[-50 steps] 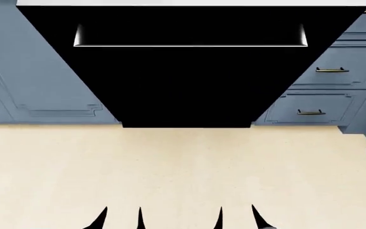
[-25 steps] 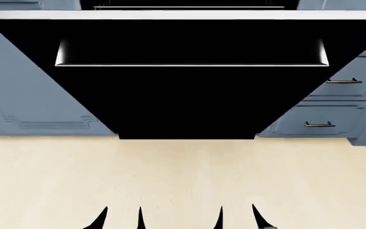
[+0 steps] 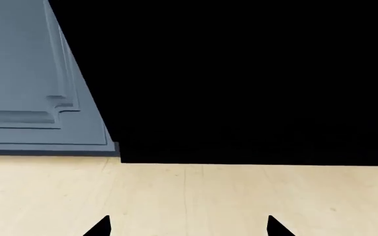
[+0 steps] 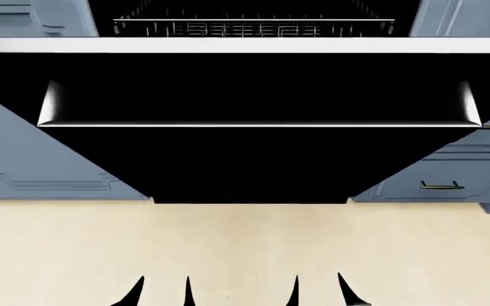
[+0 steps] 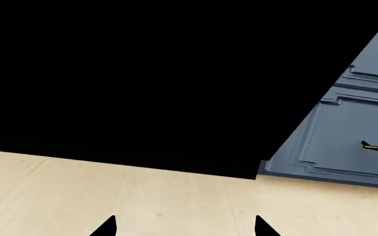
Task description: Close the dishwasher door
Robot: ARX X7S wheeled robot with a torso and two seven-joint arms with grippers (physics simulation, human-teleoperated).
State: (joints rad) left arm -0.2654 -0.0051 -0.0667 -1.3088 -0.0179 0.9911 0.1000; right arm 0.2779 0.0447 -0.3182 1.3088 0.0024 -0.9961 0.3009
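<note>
A: Nearest to us, what do we have?

B: Our left gripper (image 4: 164,290) and right gripper (image 4: 318,290), low over the pale floor (image 4: 245,248). Only the dark fingertips show in the head view. On each the jaws stand apart and hold nothing, and the wrist views show the same spread tips over bare floor.

A: And beyond them?

B: The dishwasher door (image 4: 254,159), hanging open toward us, its glossy black face filling most of both wrist views. Its long silver bar handle (image 4: 258,123) runs across it, the silver edge strip (image 4: 245,44) above that.

A: What has changed in the last second?

B: The door looms larger and sits lower in the head view, and its hinge line has slid closer to our fingertips. Past the edge strip we now see the wire rack (image 4: 254,29) inside, which was out of sight a second ago. The blue-grey drawer fronts (image 4: 449,182) have drifted outward.

A: Meaning?

B: We judge we're rolling in toward the door. Nothing touches it yet, so closing has not begun; we're still on approach.
</note>
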